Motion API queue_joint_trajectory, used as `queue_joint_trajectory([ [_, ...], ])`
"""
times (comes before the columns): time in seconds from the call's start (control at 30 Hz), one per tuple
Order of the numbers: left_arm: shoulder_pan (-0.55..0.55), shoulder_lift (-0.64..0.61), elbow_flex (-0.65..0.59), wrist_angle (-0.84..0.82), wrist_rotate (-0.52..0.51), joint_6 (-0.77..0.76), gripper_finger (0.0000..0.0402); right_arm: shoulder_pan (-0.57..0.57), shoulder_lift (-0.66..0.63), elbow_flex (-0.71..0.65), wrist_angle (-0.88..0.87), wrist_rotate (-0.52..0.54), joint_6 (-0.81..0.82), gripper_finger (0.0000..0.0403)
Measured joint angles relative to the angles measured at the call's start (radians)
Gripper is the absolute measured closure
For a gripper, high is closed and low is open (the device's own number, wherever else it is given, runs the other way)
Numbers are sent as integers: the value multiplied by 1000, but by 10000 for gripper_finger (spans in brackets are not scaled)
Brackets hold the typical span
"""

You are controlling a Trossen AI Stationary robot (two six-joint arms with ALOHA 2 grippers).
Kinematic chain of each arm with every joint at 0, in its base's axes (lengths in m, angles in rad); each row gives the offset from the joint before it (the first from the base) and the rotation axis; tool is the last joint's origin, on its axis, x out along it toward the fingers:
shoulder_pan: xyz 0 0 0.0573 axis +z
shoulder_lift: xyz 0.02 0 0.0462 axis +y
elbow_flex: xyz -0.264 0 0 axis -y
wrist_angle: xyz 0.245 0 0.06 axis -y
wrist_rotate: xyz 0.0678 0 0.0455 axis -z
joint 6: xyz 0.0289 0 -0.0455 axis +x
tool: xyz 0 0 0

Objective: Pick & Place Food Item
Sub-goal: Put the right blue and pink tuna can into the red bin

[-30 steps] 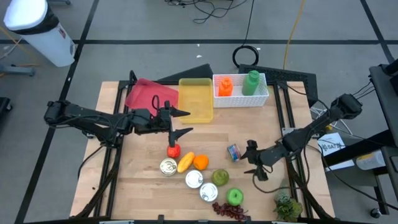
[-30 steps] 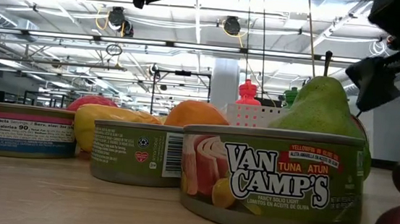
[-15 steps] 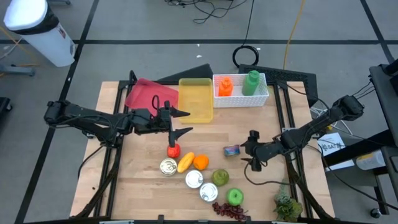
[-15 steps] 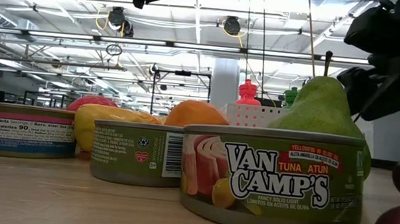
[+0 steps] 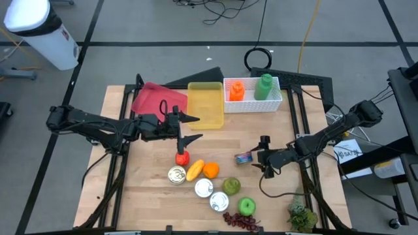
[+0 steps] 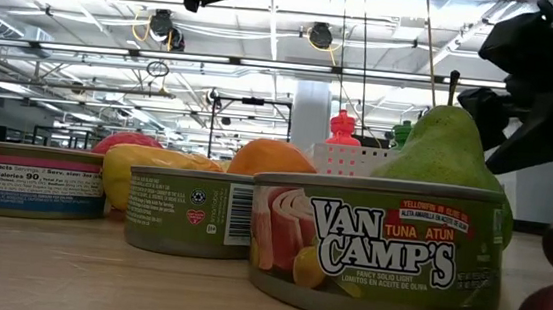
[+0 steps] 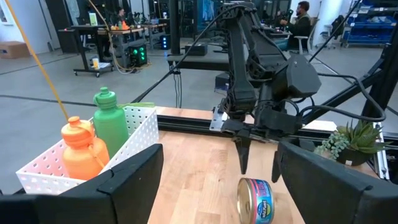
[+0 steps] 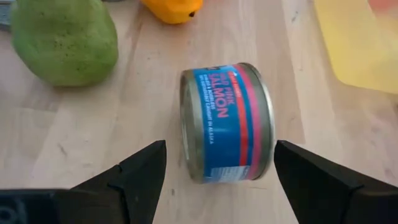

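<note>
My counter (image 5: 150, 176) is pale wood on a black frame, standing on a grey floor (image 5: 130, 26) crossed by dark lines. A white bin (image 5: 40, 31) sits off one far corner, and cables (image 5: 225, 10) trail across the floor beyond. Around me is a big open hall: bright strip lights (image 6: 299, 11) among ceiling pipes, a white pillar (image 6: 312, 113), desks (image 7: 112, 37) with gear, and a seated person (image 7: 300, 22) far back.

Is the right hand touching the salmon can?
Apart. The right wrist view shows the can lying between the right hand open fingers, with bare table on both sides.
</note>
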Motion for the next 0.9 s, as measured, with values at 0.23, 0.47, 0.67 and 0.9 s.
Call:
queue_joint_trajectory([
  [0.23, 0, 0, -1, 0, 0, 0, 87, -64, 7, 0, 0, -6, -16, 124],
  [0.47, 0, 0, -1, 0, 0, 0, 96, -110, 55, 0, 34, -112, -27, 124],
  [0.67, 0, 0, -1, 0, 0, 0, 85, -111, 132, 0, 144, -105, -161, 124],
  [0.9, 0, 0, -1, -2, 0, 0, 72, -111, 149, 0, 144, -115, -73, 124],
])
